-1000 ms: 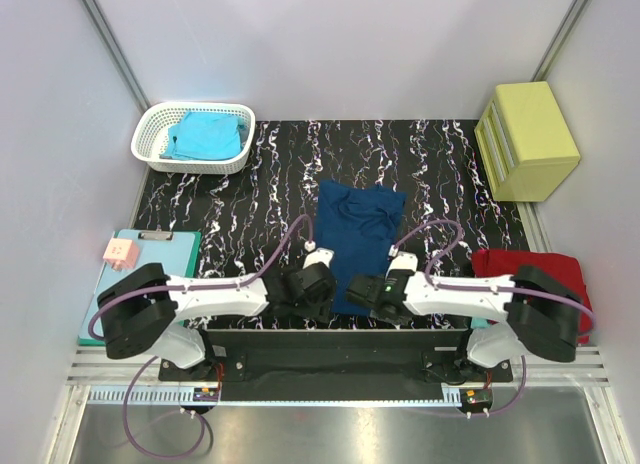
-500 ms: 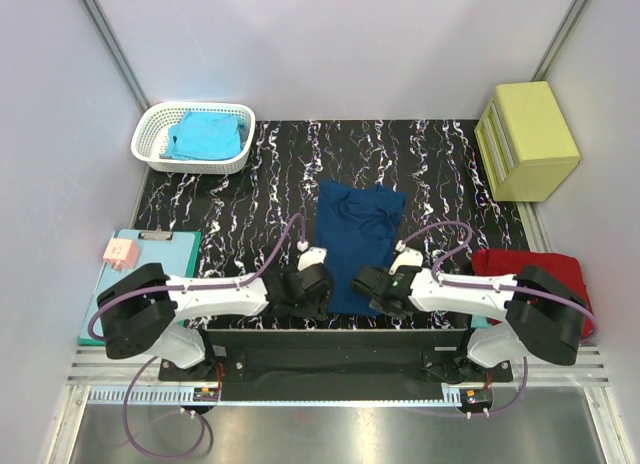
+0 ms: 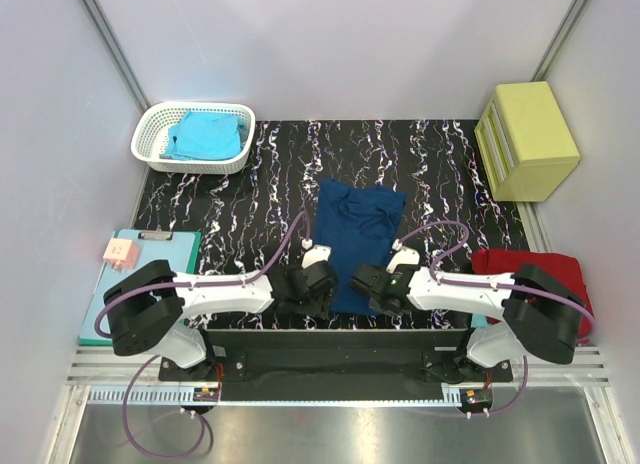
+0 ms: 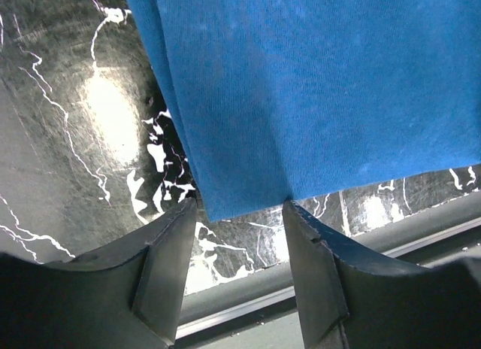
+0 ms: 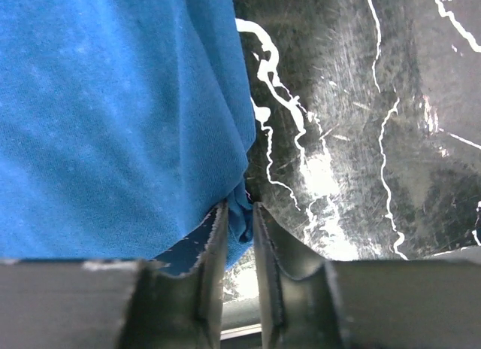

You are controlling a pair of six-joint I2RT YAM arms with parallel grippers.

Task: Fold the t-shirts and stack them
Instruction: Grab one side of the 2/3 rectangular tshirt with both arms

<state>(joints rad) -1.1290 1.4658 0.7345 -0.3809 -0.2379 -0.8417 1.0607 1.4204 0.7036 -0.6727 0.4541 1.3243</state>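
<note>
A navy t-shirt (image 3: 357, 229) lies folded into a long strip on the black marbled mat (image 3: 240, 209), its short end toward the arms. My left gripper (image 3: 320, 289) is at the near left corner. In the left wrist view the left gripper (image 4: 240, 206) is open, its fingertips on either side of the hem corner of the navy t-shirt (image 4: 316, 86). My right gripper (image 3: 366, 283) is at the near right corner. In the right wrist view the right gripper (image 5: 239, 207) has its jaws drawn close with a bunch of the navy t-shirt (image 5: 113, 116) pinched between them.
A white basket (image 3: 150, 149) at the back left holds a turquoise t-shirt (image 3: 205, 134). A red t-shirt (image 3: 500, 262) lies at the right, partly under the right arm. A yellow drawer box (image 3: 528, 139) stands at the back right. A teal clipboard (image 3: 165, 249) lies at the left.
The right gripper has moved left onto the shirt's near right corner and its jaws have come together on the cloth. The left gripper has narrowed a little and edged toward the near left corner.
</note>
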